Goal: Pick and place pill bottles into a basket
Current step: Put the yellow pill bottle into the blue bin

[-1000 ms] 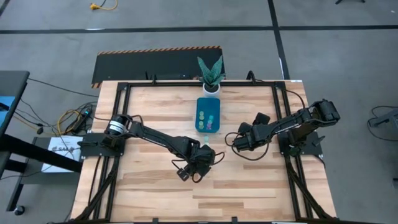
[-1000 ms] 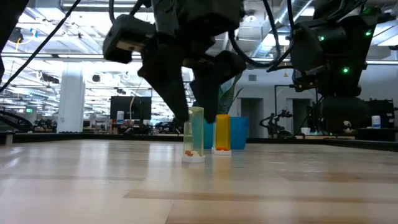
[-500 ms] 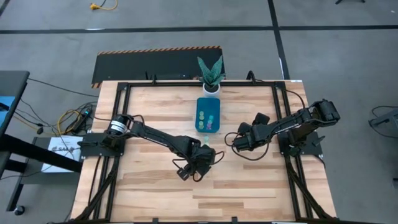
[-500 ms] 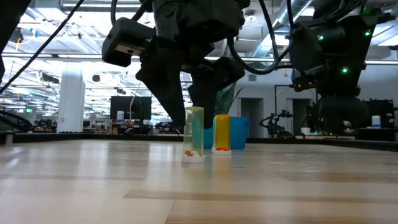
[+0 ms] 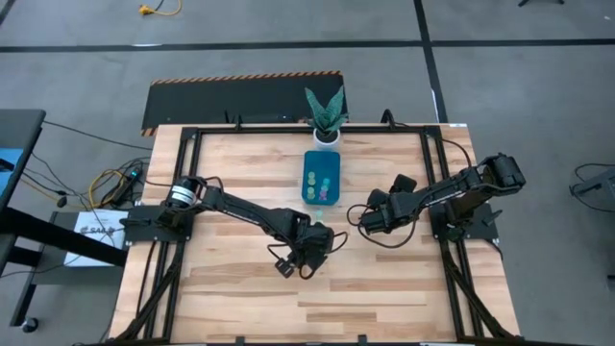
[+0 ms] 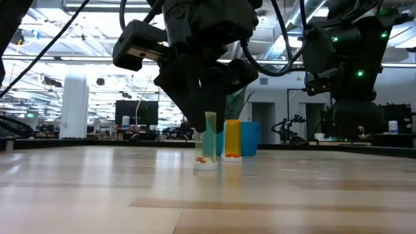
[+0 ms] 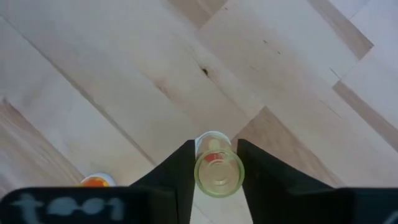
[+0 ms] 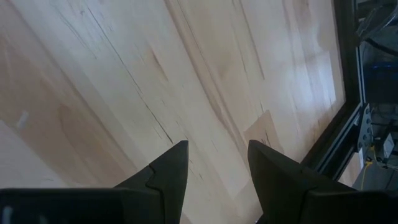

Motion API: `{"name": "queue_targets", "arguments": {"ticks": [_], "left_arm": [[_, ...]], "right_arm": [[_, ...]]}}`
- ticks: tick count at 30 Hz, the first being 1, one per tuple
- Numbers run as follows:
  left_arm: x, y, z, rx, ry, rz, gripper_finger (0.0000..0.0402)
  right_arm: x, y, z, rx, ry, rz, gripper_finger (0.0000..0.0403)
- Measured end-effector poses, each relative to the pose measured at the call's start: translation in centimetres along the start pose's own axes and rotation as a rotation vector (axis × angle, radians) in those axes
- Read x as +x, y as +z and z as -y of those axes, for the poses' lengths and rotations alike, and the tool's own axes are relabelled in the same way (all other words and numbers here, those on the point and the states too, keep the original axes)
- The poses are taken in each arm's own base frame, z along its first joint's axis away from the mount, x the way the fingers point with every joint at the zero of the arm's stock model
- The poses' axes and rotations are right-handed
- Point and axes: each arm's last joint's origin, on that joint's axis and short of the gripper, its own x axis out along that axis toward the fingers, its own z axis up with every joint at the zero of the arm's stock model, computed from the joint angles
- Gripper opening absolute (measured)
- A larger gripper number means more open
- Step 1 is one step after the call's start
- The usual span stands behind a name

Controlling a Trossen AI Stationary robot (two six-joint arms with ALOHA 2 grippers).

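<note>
Left gripper (image 7: 214, 171): over the table's middle, in front of the basket (image 5: 321, 178); jaws brought in on either side of a pale yellow-green bottle (image 7: 218, 174), touching or all but touching its sides. Whether the grip is firm cannot be told.

Yellow-green bottle: standing on the table (image 5: 240, 173), white cap down, long axis vertical or nearly so, a few orange pills at the bottom.

Orange bottle (image 6: 232, 140): upright just behind the yellow-green one in the low view, long axis vertical, apart from the fingers.

Basket: teal, toward the far edge near the potted plant (image 5: 326, 115); several bottles already stand inside it.

Right gripper (image 8: 214, 168): waiting to the right of the basket, jaws parted, holding nothing.

Risks, as judged: the bottle is tall and narrow, so an off-centre squeeze could tip it or let it slip out during the lift. The orange bottle stands close enough to be knocked over as the arm moves off.
</note>
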Motion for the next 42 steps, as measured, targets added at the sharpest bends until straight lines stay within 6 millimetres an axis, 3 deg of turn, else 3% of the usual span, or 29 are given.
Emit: {"name": "queue_targets", "arguments": {"ticks": [10,16,26,36,42], "left_arm": [[-1.0,0.7,-0.2,-0.031,0.000,-0.001,0.0099],[-3.2,1.9,-0.6,-0.037,0.000,-0.012,0.0100],[-8.5,3.5,-2.1,-0.056,0.091,-0.020,0.0100],[-13.8,2.8,-4.8,-0.151,0.146,0.001,0.0100],[-16.1,0.9,-6.8,-0.142,0.165,-0.026,0.0100]], "right_arm": [[0.0,0.0,0.0,-0.003,-0.002,-0.003,0.0159],[0.0,-0.3,0.3,-0.026,-0.024,-0.031,0.0159],[-0.1,-1.0,0.9,-0.077,-0.075,-0.094,0.0159],[-0.1,-1.3,1.1,-0.102,-0.100,-0.122,0.0159],[-0.1,-1.2,1.2,-0.099,-0.104,-0.121,0.0159]]}}
